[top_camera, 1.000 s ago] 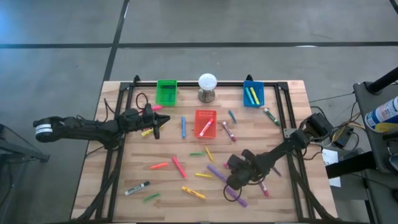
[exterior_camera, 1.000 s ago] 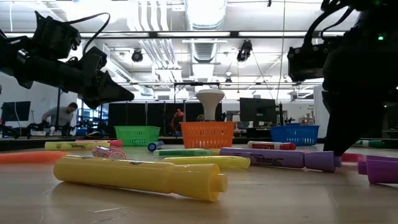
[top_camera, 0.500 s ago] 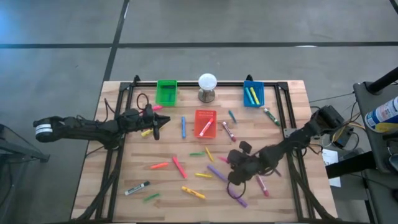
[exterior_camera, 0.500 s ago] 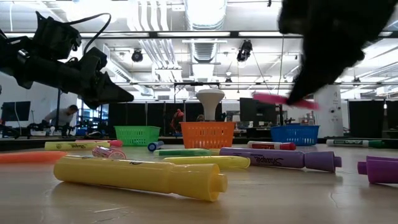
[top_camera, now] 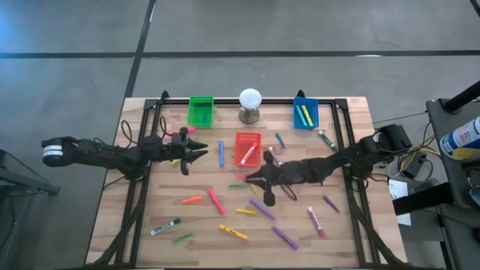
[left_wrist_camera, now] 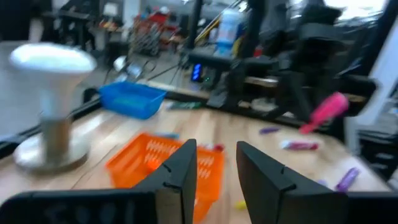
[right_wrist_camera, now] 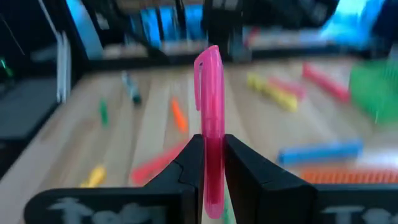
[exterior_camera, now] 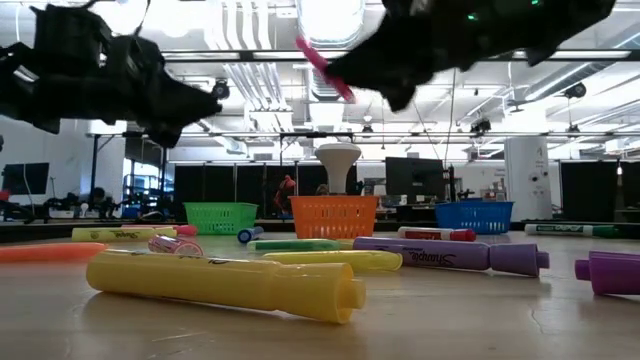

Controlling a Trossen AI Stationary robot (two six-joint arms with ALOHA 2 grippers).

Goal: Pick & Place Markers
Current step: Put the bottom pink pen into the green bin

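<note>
From above, your right claw (top_camera: 250, 178) sits just below the red bin (top_camera: 247, 148), its load showing at its fingertips; the right wrist view shows it clamped on a pink marker (right_wrist_camera: 210, 130) that sticks up between the fingers, raised off the tabletop (top_camera: 345, 232). Your left claw (top_camera: 196, 152) hangs left of the red bin, and the left wrist view shows its fingers (left_wrist_camera: 177, 171) parted and empty. The other markers (top_camera: 233, 232) lie scattered across the tabletop.
</note>
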